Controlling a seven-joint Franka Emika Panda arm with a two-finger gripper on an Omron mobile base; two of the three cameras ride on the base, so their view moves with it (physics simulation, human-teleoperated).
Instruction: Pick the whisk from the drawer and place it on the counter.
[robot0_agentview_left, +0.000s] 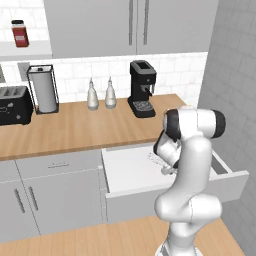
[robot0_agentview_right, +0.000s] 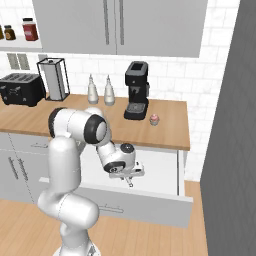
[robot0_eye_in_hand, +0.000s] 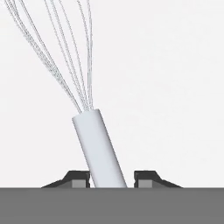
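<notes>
The drawer (robot0_agentview_left: 130, 170) stands pulled open below the wooden counter (robot0_agentview_left: 85, 127), its white inside showing. My gripper (robot0_agentview_right: 130, 180) reaches down into it, near the middle. In the hand view the whisk (robot0_eye_in_hand: 98, 144) lies on the white drawer floor, its pale handle passing between my two fingertips (robot0_eye_in_hand: 81, 179) and its wire loops fanning toward the top left. The jaws sit close to the handle, with a gap showing on the right. In the left base view the whisk (robot0_agentview_left: 155, 159) peeks out as thin wires beside my forearm.
On the counter stand a black coffee machine (robot0_agentview_left: 142, 90), two pale bottles (robot0_agentview_left: 92, 95), a paper towel holder (robot0_agentview_left: 44, 89) and a toaster (robot0_agentview_left: 14, 105). A small cupcake-like item (robot0_agentview_right: 154, 119) sits right of the machine. A grey wall (robot0_agentview_right: 230, 125) bounds the right side.
</notes>
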